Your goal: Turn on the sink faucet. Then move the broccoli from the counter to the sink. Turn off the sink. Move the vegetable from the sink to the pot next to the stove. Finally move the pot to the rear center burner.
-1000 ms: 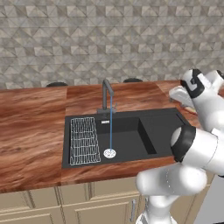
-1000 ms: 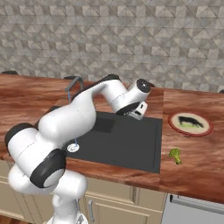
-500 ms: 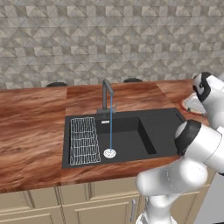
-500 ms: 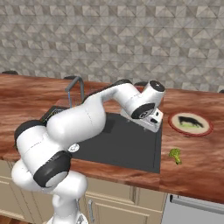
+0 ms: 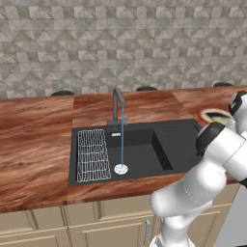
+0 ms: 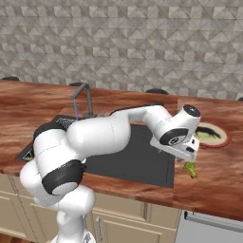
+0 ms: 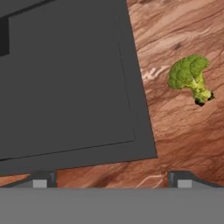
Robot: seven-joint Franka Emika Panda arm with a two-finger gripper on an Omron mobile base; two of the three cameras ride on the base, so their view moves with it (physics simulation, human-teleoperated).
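Running water marks the stage: a thin stream falls from the faucet (image 5: 117, 99) into the sink (image 5: 140, 147), so judged from that, the broccoli is the step in hand

Room: grey patterned tile wall behind, pale cabinet fronts below

Worktop (image 5: 34, 140): reddish wood grain, the dark sink set into it; wire rack (image 5: 91, 154) lies in the sink's left part, clear of the drain where the stream lands

Plate (image 6: 212, 135) with something green on it sits on the worktop beyond the sink's right edge

Hand (image 6: 187, 154): hangs over the sink's right rim, fingers spread wide, nothing between them, probably ready to come down on the vegetable

Broccoli (image 7: 190, 76): lies on its side on the worktop just beside the sink's right edge, stem pointing away from the basin; in the hand view it sits off to one side of the fingertips, so the hand likely needs to shift over it first
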